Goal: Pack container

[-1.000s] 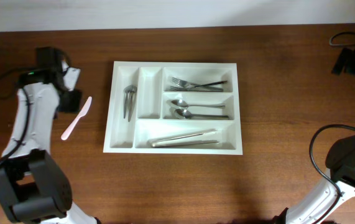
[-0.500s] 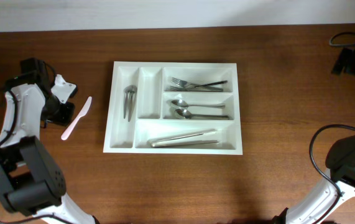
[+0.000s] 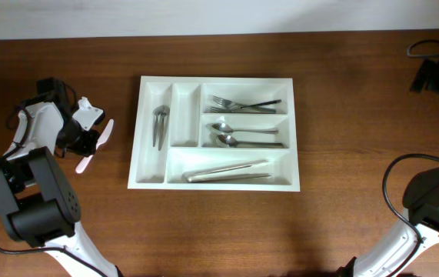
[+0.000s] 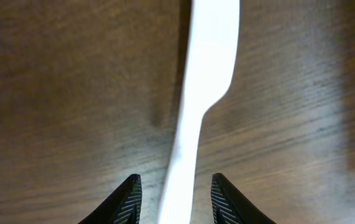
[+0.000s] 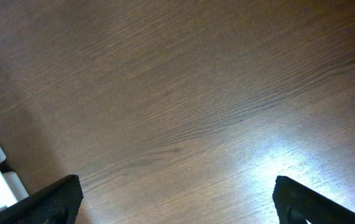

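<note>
Nearly packed. Straddles the pale knife (image 4: 208, 62) with the left gripper (image 4: 172, 193), jaws slightly apart, nothing gripped, just left of the container (image 3: 213, 81) at mid-table. Holds forks (image 3: 242, 103), spoons (image 3: 242, 135) and 2 long pieces (image 3: 227, 171) inside. Leaves only that knife. Farthest off, right gripper (image 5: 177, 186) wide and empty.

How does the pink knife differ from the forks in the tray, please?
The knife is pale pink and looks plastic; the forks are shiny silver. The knife lies on the bare table, left of the tray; the forks lie inside its top long compartment. The knife lies diagonally, straddled by the open left gripper; the forks lie horizontally with nothing touching them. Both are cutlery.
</note>
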Controlling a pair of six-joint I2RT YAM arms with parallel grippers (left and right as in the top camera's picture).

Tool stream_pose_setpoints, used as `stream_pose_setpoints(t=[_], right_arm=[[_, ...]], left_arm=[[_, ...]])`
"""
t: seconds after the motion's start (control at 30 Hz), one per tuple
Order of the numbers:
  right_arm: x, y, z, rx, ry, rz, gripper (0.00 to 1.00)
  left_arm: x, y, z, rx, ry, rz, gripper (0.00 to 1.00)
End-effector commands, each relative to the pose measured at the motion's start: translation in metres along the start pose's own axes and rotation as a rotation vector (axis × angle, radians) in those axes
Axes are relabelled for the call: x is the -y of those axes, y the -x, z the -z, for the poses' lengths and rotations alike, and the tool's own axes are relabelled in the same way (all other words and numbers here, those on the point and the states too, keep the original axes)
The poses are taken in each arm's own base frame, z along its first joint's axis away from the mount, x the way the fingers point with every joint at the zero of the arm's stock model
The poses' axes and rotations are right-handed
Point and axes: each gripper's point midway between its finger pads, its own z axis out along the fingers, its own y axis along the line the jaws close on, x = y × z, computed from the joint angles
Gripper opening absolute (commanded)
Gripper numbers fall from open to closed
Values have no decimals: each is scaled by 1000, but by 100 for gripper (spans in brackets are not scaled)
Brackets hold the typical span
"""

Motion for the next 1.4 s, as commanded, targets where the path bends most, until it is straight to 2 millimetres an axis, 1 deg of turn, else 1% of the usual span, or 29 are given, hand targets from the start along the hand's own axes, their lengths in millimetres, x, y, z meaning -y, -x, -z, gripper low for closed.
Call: stream_pose_setpoints(t=[0.0, 0.43, 0.9, 1.27, 1.37], right_arm=[[1, 0, 1, 2, 0, -13, 99], [1, 0, 1, 2, 0, -13, 98], [1, 0, 1, 2, 0, -12, 99], [1, 0, 1, 2, 0, -12, 99], [1, 0, 1, 2, 0, -12, 99]], left_arm=[[-1, 6, -1, 25, -13, -34, 39], [1, 8, -4, 33, -26, -34, 38], [10, -2, -23, -26, -78, -33, 39], [9, -1, -24, -21, -73, -34, 38], [7, 1, -24, -15, -69, -34, 37]])
